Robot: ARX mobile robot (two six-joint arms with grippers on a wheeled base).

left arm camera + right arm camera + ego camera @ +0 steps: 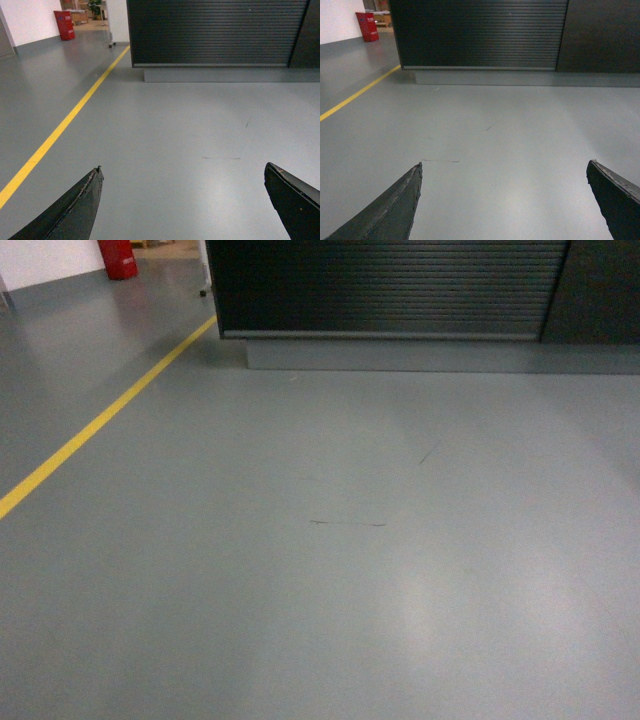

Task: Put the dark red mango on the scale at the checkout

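The checkout (390,290) is a dark counter with a horizontally ribbed front, standing across the far side of the grey floor; only its front panel shows, not its top. It appears again as the checkout (215,32) in the left wrist view and the checkout (480,35) in the right wrist view. The dark red mango and the scale are out of view. My left gripper (182,170) is open with only floor between its dark fingers. My right gripper (505,167) is open too and holds nothing. Neither gripper shows in the head view.
A yellow floor line (100,425) runs diagonally from the counter's left corner toward the near left. A red bin (118,258) stands far left against a white wall. A grey plinth (440,355) runs under the counter. A plain dark panel (600,290) adjoins the ribbed front.
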